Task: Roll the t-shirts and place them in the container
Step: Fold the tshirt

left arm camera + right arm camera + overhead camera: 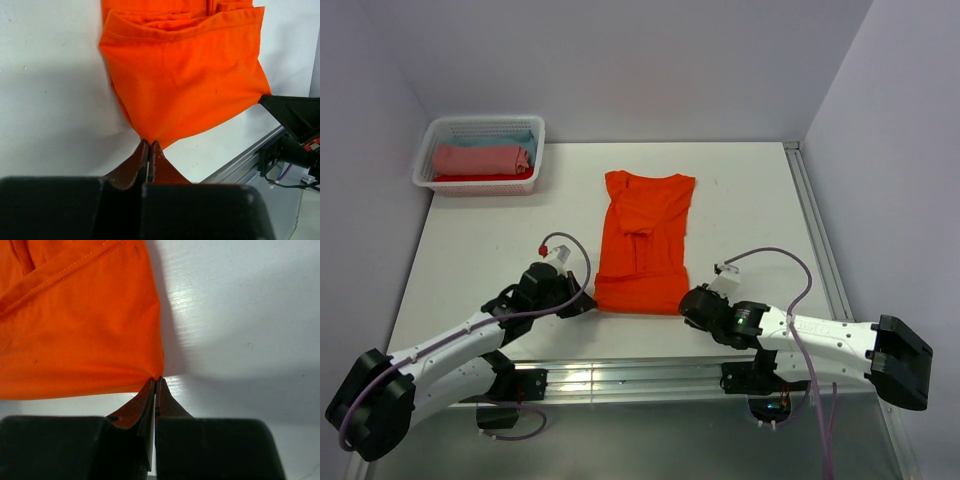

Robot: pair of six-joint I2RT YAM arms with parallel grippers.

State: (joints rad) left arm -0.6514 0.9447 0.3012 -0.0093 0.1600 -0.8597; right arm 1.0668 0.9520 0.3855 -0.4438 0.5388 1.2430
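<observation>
An orange t-shirt lies folded into a long strip on the white table, neck at the far end. My left gripper is shut on the left corner of its near folded edge, seen in the left wrist view with the orange cloth pulled to a point. My right gripper is shut on the right corner of the near folded edge, seen in the right wrist view with the cloth beside it. The near folded edge is drawn tight between the two grippers.
A white lattice basket stands at the far left with salmon-pink, pale blue and red garments in it. A metal rail runs along the table's near edge. Walls close the back and both sides.
</observation>
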